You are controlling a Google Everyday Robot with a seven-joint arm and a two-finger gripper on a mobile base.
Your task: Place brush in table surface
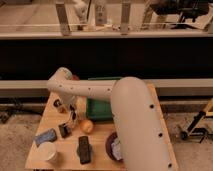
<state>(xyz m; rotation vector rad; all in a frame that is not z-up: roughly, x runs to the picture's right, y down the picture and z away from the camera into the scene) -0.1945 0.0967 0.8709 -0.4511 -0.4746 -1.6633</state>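
The brush (64, 130) is a small chunky blackish-brown object lying on the light tan wooden table surface (60, 159), left of the orange ball (86, 125). My gripper (72, 115) hangs from the white arm just above and slightly right of the brush. I cannot tell whether it touches the brush. The arm's bulk covers the right part of the table.
A blue block (45, 136) and a white cup (47, 151) sit at the front left. A longer flat black oblong (84, 149) lies at the front. A dark bowl (113, 148) is partly behind the arm. A green tray (100, 106) is at the back, and a small dark item (58, 104) at the back left.
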